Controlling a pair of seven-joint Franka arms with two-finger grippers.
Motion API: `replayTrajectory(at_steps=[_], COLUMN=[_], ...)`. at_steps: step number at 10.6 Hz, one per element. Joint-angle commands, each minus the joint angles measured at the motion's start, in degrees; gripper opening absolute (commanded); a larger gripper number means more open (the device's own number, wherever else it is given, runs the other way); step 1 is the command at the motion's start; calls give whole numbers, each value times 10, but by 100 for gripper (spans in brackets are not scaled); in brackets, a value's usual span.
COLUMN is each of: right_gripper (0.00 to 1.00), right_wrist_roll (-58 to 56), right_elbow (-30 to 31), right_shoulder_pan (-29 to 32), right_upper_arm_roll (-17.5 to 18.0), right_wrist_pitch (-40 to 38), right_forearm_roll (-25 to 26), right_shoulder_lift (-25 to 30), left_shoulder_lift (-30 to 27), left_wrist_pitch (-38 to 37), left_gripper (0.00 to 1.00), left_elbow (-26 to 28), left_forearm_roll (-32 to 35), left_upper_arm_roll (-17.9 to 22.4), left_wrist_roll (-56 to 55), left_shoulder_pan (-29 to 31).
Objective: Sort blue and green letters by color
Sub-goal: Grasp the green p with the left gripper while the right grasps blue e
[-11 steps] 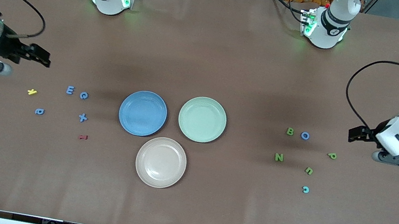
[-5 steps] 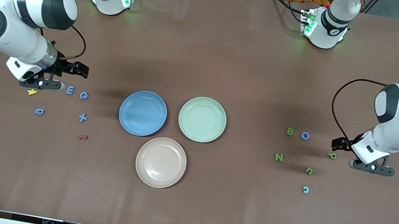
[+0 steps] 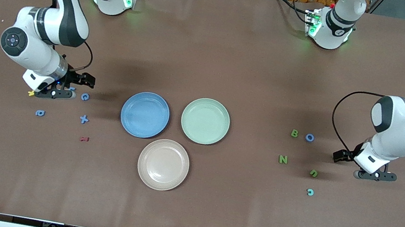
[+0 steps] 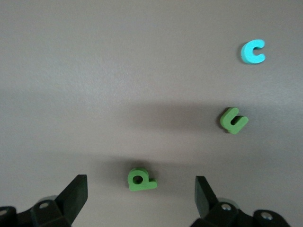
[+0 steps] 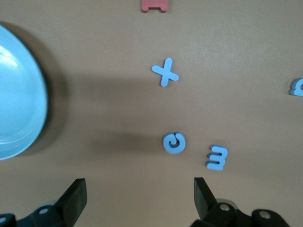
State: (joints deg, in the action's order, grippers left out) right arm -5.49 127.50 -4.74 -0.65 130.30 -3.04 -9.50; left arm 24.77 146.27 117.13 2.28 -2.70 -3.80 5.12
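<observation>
Blue letters at the right arm's end: C (image 3: 84, 96), E, X (image 3: 84, 119) and one more (image 3: 40, 113). My right gripper (image 3: 54, 93) is open and empty, low beside the C. Its wrist view shows the C (image 5: 174, 143), E (image 5: 217, 157) and X (image 5: 165, 72) ahead of the open gripper (image 5: 138, 196). At the left arm's end lie green B (image 3: 294, 133), N (image 3: 283, 159), U (image 3: 313, 173), blue O (image 3: 309, 137) and cyan C (image 3: 310, 192). My left gripper (image 3: 375, 175) is open and empty. In its wrist view the green P (image 4: 141, 179) lies between the open fingers of the gripper (image 4: 140, 196). The P is hidden in the front view.
A blue plate (image 3: 144, 114), a pale green plate (image 3: 205, 121) and a beige plate (image 3: 163, 164) stand mid-table, all bare. A yellow letter (image 3: 31, 93) lies by my right gripper. A dark red letter (image 3: 84, 138) lies nearer the front camera than the X.
Both arms have swung in and come down. My right gripper moved toward the blue E and C. My left gripper moved over the green P, which it now hides in the front view.
</observation>
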Motion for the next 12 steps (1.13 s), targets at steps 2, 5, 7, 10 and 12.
replayTrajectory(at_steps=[2,5,7,10,12], right_gripper=[100,100,100,100,100], right_wrist_roll=[-33,-67,-67,-62,-40], right_elbow=[-1,10,13,13,13], right_shoulder_pan=[37,60,60,56,40], right_upper_arm_roll=[3,3,4,5,4], right_wrist_pitch=[63,110,113,152,153], right_forearm_roll=[-6,-6,-6,-7,-11], right_shoulder_lift=[-67,-92,-104,-133,-134], left_shoulder_lift=[-2,14,26,34,34], left_wrist_pitch=[40,61,63,67,67], left_gripper=[97,87,82,78,76], left_elbow=[33,33,29,32,34], left_forearm_roll=[6,6,11,11,12], left_upper_arm_roll=[0,1,1,1,1], left_wrist_roll=[-37,-43,-45,-43,-43], left_shoulder_pan=[0,0,-3,-2,-1])
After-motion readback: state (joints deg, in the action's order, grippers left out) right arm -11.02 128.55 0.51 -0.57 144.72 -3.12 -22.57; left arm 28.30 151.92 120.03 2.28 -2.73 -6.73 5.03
